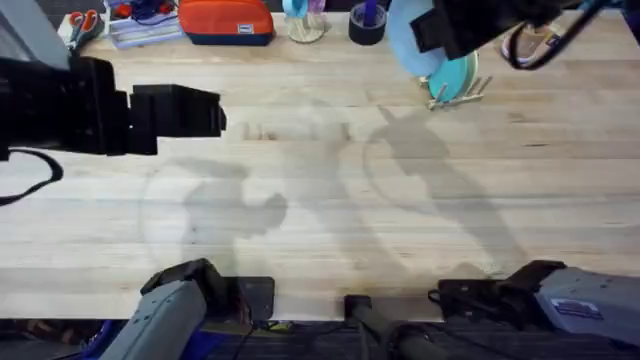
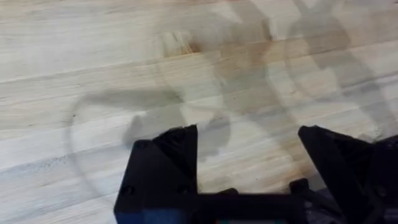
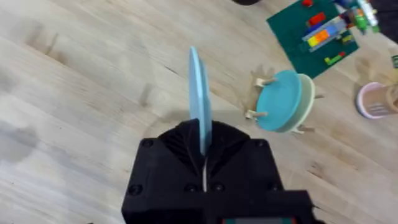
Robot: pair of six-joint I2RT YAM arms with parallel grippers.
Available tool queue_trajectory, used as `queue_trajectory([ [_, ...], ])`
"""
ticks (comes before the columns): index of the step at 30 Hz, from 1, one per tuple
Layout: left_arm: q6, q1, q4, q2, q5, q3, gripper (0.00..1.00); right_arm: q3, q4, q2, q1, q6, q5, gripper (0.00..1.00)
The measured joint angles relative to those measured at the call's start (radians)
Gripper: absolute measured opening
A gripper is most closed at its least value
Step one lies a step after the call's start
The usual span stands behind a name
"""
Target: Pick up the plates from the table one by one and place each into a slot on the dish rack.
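While the pale sky-blue plate (image 3: 199, 102) is standing on edge between the right gripper's (image 3: 204, 146) black fingers, it is hanging in the air above the table (image 1: 330, 200), near the dish rack (image 3: 258, 115) but not touching it. Its jaws are closing tightly on the plate's upper rim, so that hardly any gap is showing between them. In the overhead view this plate (image 1: 408, 45) is showing as a pale disc at the back of the table, right of centre, just beside the rack (image 1: 460, 92). Two plates are already sitting upright in the rack: a darker teal plate (image 3: 278, 99) in front and a paler plate (image 3: 306, 102) just behind it, both leaning between the thin dowels. Well apart from all this, the left gripper (image 2: 249, 162) is hovering over bare planks at the left side of the table, its jaws spreading wide and holding nothing. A green mat (image 3: 311, 34) with small coloured blocks is lying beyond the rack.
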Motion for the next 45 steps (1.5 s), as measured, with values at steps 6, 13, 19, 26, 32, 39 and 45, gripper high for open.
queue_trajectory([
  [6,0.0,0.0,0.0,0.0,0.0,0.0,0.994,0.0,-0.02,-0.061,0.0,-0.007,0.021,0.031],
  [13,0.0,0.0,0.0,0.0,0.0,0.0,0.994,0.0,-0.043,-0.119,0.0,-0.008,0.096,0.031],
  [19,0.0,0.0,0.0,0.0,0.0,0.0,0.993,0.0,-0.073,-0.154,-0.001,-0.008,0.142,0.031],
  [26,0.0,0.0,0.0,0.0,0.0,0.0,0.993,0.0,-0.102,-0.193,-0.005,-0.009,0.185,0.031],
  [32,0.0,0.0,0.0,0.0,0.0,0.0,0.993,0.0,-0.114,-0.228,-0.042,-0.009,0.196,0.031],
  [39,0.0,0.0,0.0,0.0,0.0,0.0,0.993,0.0,-0.15,-0.262,-0.11,-0.009,0.196,0.031],
  [45,0.0,0.0,0.0,0.0,0.0,0.0,0.993,0.0,-0.204,-0.266,-0.149,-0.009,0.196,0.03],
])
